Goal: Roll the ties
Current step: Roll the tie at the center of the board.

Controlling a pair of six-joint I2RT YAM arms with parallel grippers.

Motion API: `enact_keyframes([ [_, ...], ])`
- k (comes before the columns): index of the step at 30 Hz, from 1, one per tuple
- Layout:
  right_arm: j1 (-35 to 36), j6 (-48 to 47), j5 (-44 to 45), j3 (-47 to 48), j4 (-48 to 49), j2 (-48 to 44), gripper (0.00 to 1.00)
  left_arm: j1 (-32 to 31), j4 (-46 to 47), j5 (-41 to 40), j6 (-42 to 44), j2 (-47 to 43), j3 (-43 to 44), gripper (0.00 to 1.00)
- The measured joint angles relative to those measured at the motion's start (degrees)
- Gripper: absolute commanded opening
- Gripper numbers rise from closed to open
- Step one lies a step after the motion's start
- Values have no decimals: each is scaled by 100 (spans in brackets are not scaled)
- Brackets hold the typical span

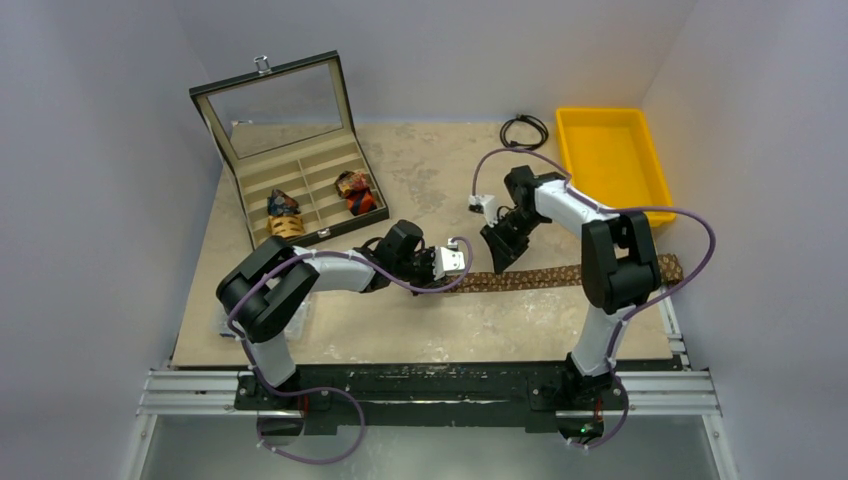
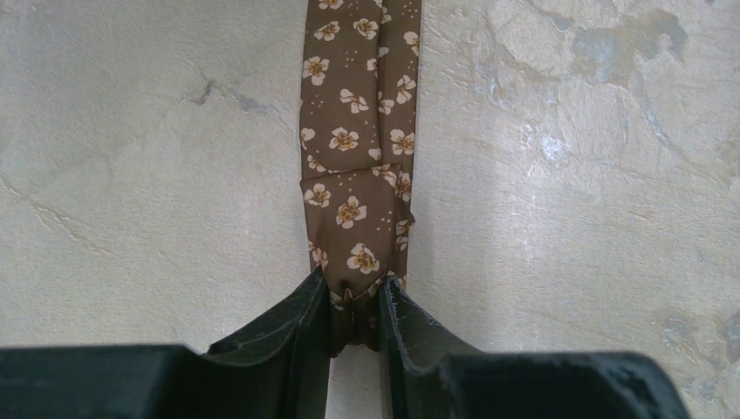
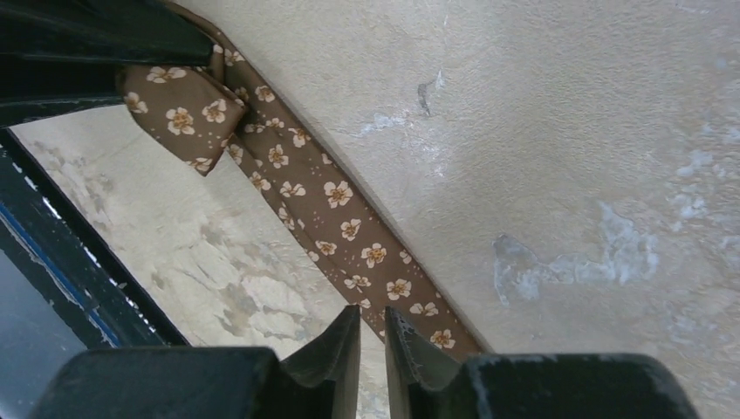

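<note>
A brown tie with small white flowers (image 1: 560,275) lies stretched left to right across the table. My left gripper (image 1: 452,264) is shut on its narrow end, and in the left wrist view the folded tip of the tie (image 2: 353,209) is pinched between the fingers (image 2: 353,292). My right gripper (image 1: 499,252) stands just over the tie a little further right. Its jaws (image 3: 373,314) are shut to a thin slit with nothing between them, and the tie (image 3: 349,223) passes under the right fingertip. Four rolled ties (image 1: 284,214) (image 1: 357,192) sit in the box.
An open compartment box (image 1: 300,170) with a glass lid stands at the back left. A yellow bin (image 1: 610,150) is at the back right, with a black cable loop (image 1: 524,130) beside it. A clear packet (image 1: 225,322) lies under the left arm.
</note>
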Motion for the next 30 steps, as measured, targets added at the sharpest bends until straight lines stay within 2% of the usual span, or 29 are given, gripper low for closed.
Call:
enact_keyframes([
  [1,0,11,-13,2,0,-61,24,0,2,0,0,0,-2,21],
  [3,0,107,-136,7,4,-153,37,0,2,2,4,0,-2,21],
  [7,-2,614,-782,7,122,-291,43,0,15,2,20,-4,-17,22],
  [12,11,1655,-1821,-192,756,-391,43,0,42,7,66,-22,-50,22],
  [15,55,2162,-2146,-439,1082,-302,43,0,44,9,101,-22,-52,22],
  [22,251,2776,-2428,-610,1635,107,39,0,44,13,107,-26,-55,22],
  [30,479,2942,-2509,-610,1939,444,35,0,44,17,105,-26,-55,23],
])
